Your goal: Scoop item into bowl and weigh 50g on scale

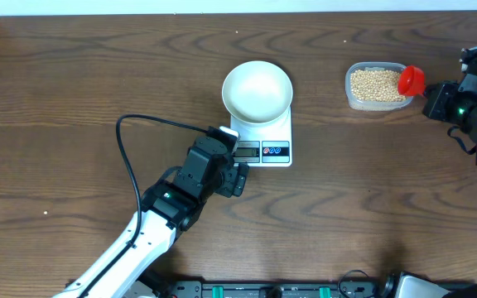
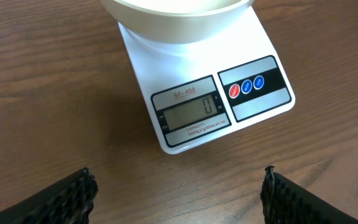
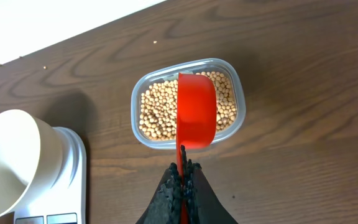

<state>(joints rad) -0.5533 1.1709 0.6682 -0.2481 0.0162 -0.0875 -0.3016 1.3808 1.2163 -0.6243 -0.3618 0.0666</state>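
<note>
A: Far left first: left tool (image 2: 178,177) spread wide, gripping nothing, parked low over the table (image 2: 55,93) just in front of the scale (image 2: 166,62). Any risk there?

B: Some. Close enough to nudge the scale or lean on its edge and spoil the zero on the display (image 2: 194,115). Better kept apart from it.

A: Centre: white bowl (image 1: 257,91) seated on the back of the scale, empty, rim reaching past the platform edges.

B: Easy to slide off-centre or tip with a careless knock during the pour.

A: Right: clear tub (image 3: 134,115) of soybeans (image 3: 157,115), well apart from the bowl. Red scoop (image 3: 196,112) hanging over the beans, handle pinched tight in the closed right tool (image 3: 182,180). No beans visible in the scoop.

B: Main worries here. Thin handle, narrow pinch: liable to twist in the grip under load and dump beans early. Tub probably light, nothing bracing it: likely to skid or tilt under a hard dig. Then a long carry across the table, with round beans ready to roll off a heaped scoop and scatter.

A: And the target weight?

B: Easy to overshoot with one full pour, and no neat way to take beans back out. Safer to tip slowly, watch the reading, stop short and top up.
</note>
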